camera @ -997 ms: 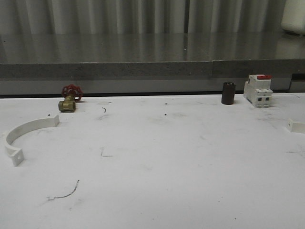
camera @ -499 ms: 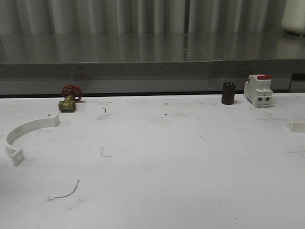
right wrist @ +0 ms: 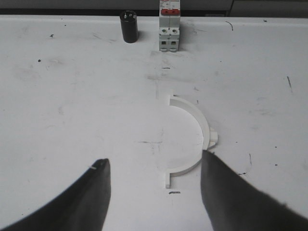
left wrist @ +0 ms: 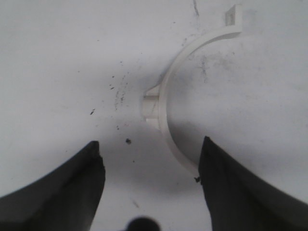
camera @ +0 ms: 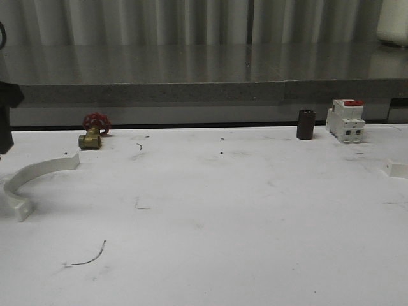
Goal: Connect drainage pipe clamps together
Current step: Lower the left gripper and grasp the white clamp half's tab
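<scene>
On the white desk [camera: 210, 210] two white half-ring drainage pipe clamps lie well apart, one at each side. The left clamp [camera: 35, 175] rests near the desk's left edge in the front view, its arc curving from a flat tab close to the brass valve [camera: 91, 139] with the red handwheel down to a second tab nearer the camera. A dark part of the left arm [camera: 7, 118] shows at the left edge of that view, above and just behind this clamp.

From the left wrist, the left gripper [left wrist: 150, 161] hangs over the same clamp [left wrist: 179, 96], jaws spread wide with nothing between them. The band's lower end lies close to one dark finger [left wrist: 231, 192]; whether they touch is hard to tell from this angle. A small block juts from the middle of the band's outer side.

The right clamp [right wrist: 192, 139] shows as a white tab [camera: 396, 169] at the right edge of the front view. In the right wrist view it lies flat on the desk, its open side facing away from a small lug on its outer curve. The right gripper [right wrist: 155, 180] hovers above it, jaws wide and empty, one finger [right wrist: 236, 202] appearing near the lug.

At the far side of the desk stand a black cylinder [camera: 305, 124] and, just beside it, a white breaker [camera: 345, 120] with a red top.
</scene>
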Robot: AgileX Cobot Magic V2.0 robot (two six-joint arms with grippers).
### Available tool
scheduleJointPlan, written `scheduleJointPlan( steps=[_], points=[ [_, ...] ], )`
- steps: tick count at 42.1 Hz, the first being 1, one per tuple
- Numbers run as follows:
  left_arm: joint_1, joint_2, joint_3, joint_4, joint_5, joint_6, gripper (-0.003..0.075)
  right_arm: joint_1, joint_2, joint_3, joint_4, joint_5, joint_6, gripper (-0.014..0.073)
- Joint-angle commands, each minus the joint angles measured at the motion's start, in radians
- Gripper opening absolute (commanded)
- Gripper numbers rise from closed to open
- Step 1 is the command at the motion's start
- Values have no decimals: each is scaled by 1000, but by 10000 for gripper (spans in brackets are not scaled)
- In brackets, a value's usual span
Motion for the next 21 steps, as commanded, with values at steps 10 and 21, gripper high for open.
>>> scheduleJointPlan(
  steps=[10, 21],
  points=[
    [-24, 116, -64, -19, -112, 3, 420, -7, 1, -34, -7, -68, -11, 447],
    [-24, 162, -70, -23, -154, 3, 394, -7, 1, -34, -7, -68, -11, 447]
  ],
)
